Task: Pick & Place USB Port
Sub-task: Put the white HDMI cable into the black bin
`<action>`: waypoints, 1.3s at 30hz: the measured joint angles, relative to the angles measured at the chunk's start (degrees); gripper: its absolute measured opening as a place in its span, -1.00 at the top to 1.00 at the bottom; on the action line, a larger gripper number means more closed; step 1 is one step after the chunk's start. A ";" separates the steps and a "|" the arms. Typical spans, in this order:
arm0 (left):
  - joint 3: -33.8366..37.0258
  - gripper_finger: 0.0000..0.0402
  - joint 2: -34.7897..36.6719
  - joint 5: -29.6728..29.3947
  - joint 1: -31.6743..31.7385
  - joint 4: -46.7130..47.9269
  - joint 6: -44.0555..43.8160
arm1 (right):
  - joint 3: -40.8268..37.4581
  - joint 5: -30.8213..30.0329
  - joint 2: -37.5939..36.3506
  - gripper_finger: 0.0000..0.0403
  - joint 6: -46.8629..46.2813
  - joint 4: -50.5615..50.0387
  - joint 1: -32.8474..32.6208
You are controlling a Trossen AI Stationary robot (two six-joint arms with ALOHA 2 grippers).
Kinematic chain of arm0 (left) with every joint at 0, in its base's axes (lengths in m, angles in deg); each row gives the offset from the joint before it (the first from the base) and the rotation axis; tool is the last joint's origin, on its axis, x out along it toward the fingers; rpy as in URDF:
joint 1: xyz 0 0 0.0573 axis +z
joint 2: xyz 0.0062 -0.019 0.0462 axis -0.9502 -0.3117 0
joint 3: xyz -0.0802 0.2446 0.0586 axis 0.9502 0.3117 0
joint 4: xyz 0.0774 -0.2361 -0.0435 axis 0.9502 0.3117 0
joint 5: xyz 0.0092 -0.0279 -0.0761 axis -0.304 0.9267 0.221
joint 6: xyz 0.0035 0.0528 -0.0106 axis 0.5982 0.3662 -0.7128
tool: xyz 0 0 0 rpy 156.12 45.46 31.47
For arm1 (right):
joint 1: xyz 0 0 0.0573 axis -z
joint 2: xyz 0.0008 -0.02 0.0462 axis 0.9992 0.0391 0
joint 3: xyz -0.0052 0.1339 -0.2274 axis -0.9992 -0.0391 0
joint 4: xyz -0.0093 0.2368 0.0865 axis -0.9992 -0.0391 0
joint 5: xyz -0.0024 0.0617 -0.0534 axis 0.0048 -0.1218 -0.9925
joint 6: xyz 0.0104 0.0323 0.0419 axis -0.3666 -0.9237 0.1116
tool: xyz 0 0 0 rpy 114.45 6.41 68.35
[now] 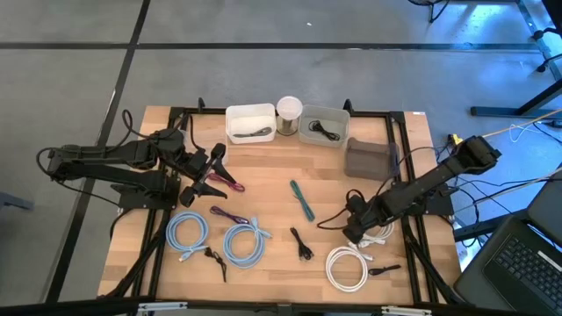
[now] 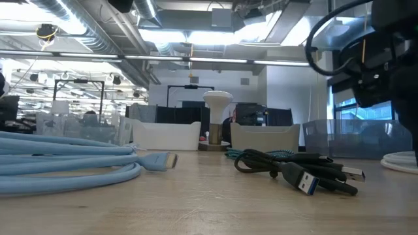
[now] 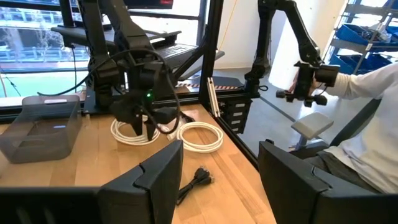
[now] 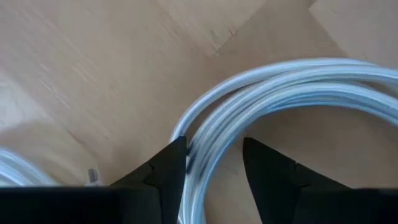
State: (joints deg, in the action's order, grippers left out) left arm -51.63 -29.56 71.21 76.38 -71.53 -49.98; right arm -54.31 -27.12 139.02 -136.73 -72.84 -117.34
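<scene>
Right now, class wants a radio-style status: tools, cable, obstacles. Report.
Right tool open, straddling white cable coil, not gripped. Left tool open, empty, raised at table's left. Nothing blocking the coil.

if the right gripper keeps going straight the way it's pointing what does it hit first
Most likely the white cable. The right gripper points down at the table, fingers open, with the cable's loop running between and just ahead of them. Depth is hard to judge, but the cable looks very close.

no text, label or number can be read anywhere.
</scene>
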 joint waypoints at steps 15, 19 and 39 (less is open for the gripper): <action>0.00 0.01 0.02 0.00 0.00 0.01 0.00 | 9.72 -11.55 0.58 0.89 4.85 1.08 0.00; 0.00 0.01 0.02 0.00 0.00 0.00 -0.02 | 17.17 -14.67 0.58 0.93 11.63 -3.45 0.09; 0.02 0.01 0.02 -0.01 0.02 0.03 -0.02 | 43.93 -35.80 -0.96 0.93 20.00 -57.77 13.83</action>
State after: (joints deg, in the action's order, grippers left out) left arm -51.61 -29.54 71.20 76.40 -71.50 -50.00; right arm -10.38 -62.91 138.06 -116.73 -130.61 -103.51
